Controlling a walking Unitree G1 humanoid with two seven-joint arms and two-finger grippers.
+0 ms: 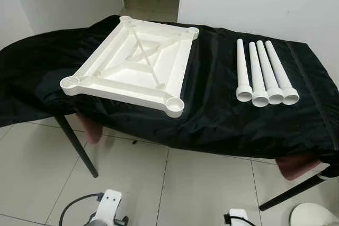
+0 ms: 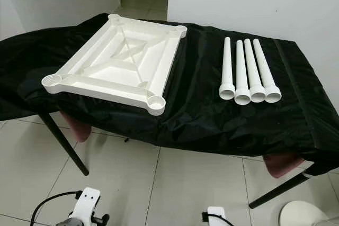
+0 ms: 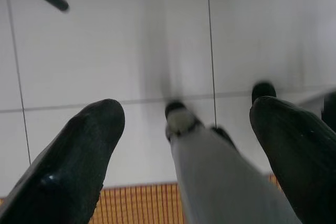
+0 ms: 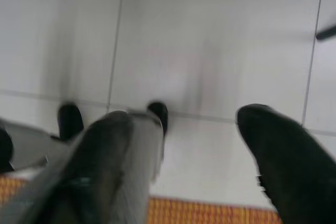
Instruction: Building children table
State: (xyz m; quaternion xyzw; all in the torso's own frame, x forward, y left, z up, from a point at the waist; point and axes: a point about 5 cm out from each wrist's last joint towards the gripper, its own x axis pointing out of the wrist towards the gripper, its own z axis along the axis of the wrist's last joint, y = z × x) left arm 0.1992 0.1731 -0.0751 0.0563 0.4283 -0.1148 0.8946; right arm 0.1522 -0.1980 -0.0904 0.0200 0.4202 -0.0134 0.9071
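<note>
left gripper (image 3: 184, 145) and right gripper (image 4: 194, 156) wide apart — empty, above floor tiles (image 3: 131, 40).

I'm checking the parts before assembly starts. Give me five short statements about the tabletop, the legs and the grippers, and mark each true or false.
1. The white tabletop lies upside down on the black cloth, ribs facing up. True.
2. Four white legs lie side by side to the robot's right of the tabletop. True.
3. One leg is already fitted into a corner socket. False: all four corner sockets are vacant.
4. The left gripper is shut on a leg. False: its fingers are spread apart and hold nothing, pointing down at the tiled floor.
5. The right gripper is open and pointing at the floor. True.
</note>
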